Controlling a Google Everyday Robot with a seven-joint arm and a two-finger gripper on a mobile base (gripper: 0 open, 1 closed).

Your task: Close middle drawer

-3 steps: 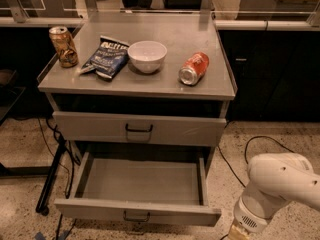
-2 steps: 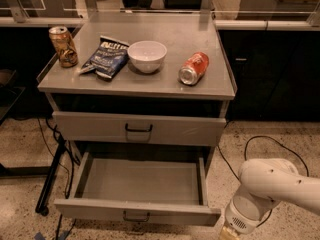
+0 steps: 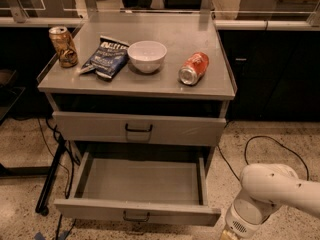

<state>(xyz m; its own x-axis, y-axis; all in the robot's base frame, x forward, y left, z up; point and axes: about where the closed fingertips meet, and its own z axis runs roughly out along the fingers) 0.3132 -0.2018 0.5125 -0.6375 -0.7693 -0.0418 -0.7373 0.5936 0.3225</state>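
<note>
— Any change over the last second?

— Only in the white arm [image 3: 280,189]: nudged slightly left and lower, with the tool [image 3: 226,234] barely showing at the bottom edge of the view. Spread or pressed together? Cannot tell.

— And the middle drawer [image 3: 140,184]?

— Just left of the tool, pulled far out, bare inside. Same place as a second ago, so not pushed at all yet. Right corner of its front very near the tool, though cannot say whether touching. Small dark handle [image 3: 136,217] farther left, at the centre of the front.

— Meaning for the task?

— Approach only, by the look of it; no closing yet. Probably calls for a flat push on the front, away from the tool and into the cabinet, nearer the centre than the corner to avoid skewing the drawer.

— Anything else different?

— Nothing. Top drawer [image 3: 137,129] above and left of the tool, seemingly shut, as before. Up on the counter [image 3: 165,86], well beyond the tool: brown can [image 3: 63,46], chip bag [image 3: 107,58], white bowl [image 3: 147,55] and red can [image 3: 194,68] on its side, all unmoved.
</note>
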